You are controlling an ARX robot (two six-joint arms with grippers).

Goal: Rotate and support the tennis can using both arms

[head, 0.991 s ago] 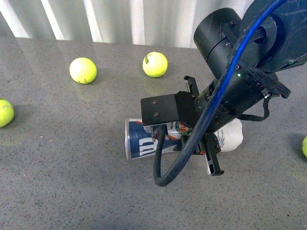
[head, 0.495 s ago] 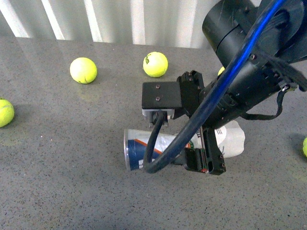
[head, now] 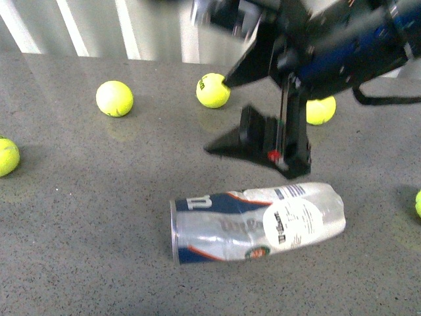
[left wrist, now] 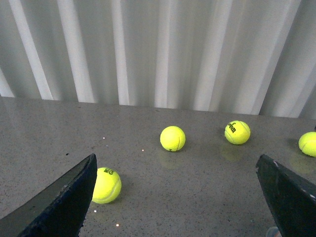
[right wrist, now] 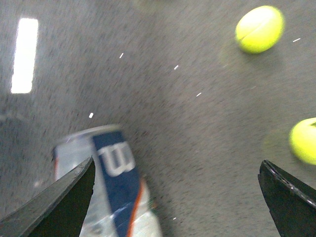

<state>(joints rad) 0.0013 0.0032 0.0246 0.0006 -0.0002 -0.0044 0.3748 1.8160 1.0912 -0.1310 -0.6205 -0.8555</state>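
Note:
The tennis can (head: pixel 256 220) lies on its side in the middle of the grey table, its rimmed end to the left and a round white label facing up. My right gripper (head: pixel 273 148) hangs blurred above and behind the can, open and apart from it. In the right wrist view the tennis can (right wrist: pixel 106 182) shows its navy label and white W beside one finger of the open right gripper (right wrist: pixel 175 202). The left gripper (left wrist: pixel 177 207) is open over bare table with nothing between its fingers. The left arm does not show in the front view.
Yellow-green tennis balls lie scattered: two at the back (head: pixel 114 97) (head: pixel 213 89), one behind the arm (head: pixel 321 110), one at the left edge (head: pixel 6 155). Near the left gripper are a ball (left wrist: pixel 106 185) and three more further off (left wrist: pixel 173 138) (left wrist: pixel 237 132). A white corrugated wall (head: pixel 131 26) backs the table.
The right arm, which straddled the can a second ago, has lifted up and back off it. The can has turned about its axis; its round white label now faces up.

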